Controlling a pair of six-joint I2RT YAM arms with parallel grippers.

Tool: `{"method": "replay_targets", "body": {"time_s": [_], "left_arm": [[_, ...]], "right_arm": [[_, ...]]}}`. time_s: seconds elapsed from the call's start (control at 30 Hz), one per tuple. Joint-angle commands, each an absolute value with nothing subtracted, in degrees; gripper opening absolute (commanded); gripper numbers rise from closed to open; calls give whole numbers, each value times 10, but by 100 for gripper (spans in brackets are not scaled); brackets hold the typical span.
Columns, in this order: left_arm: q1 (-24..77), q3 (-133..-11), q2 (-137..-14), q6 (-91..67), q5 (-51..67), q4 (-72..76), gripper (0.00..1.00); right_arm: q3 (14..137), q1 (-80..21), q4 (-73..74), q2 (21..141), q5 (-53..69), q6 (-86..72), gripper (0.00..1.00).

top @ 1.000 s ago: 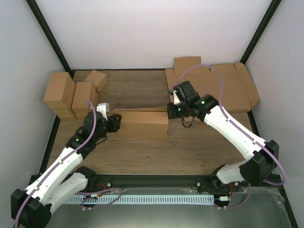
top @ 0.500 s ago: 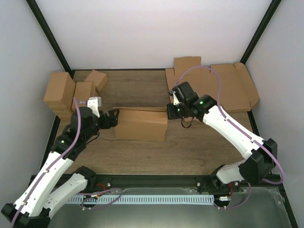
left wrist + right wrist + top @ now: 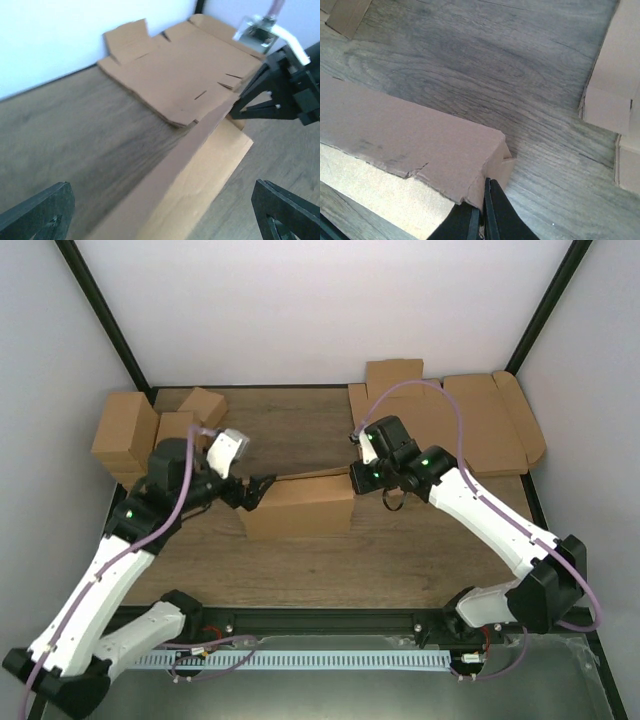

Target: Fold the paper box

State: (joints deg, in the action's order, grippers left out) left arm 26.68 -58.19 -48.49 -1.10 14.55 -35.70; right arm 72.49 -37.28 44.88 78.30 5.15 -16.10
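The paper box lies in the middle of the table as a long, low brown shape with its rear wall raised. My left gripper hovers open over the box's left end, touching nothing. In the left wrist view its fingertips stand far apart, and the box runs away between them. My right gripper is at the box's right end. In the right wrist view it is shut on the corner flap of the box.
Several folded brown cartons are stacked at the back left. A pile of flat die-cut cardboard sheets lies at the back right, also in the left wrist view and at the right edge of the right wrist view.
My left gripper has opened, let go of the box's left end, and risen up and towards the back. The box's left end shifted slightly. The right gripper stayed shut at the right end.
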Motion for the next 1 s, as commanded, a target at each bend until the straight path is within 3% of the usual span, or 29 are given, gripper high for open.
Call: {"method": "replay_targets", "body": {"time_s": [0.0,0.23,0.53,0.97], "left_arm": [[268,-663,-596,172,249,-374,100],[276,-780,-801,205,381,-423,100],[339,-817,-877,228,357,-439,100],[403,-785,-878,251,145,-407,100]], "right_arm": [[714,-375,394,751,68,-98,1],[692,-375,363,743,62,-63,1],[685,-375,352,750,67,-63,1],[688,-375,360,762,64,-76,2]]}}
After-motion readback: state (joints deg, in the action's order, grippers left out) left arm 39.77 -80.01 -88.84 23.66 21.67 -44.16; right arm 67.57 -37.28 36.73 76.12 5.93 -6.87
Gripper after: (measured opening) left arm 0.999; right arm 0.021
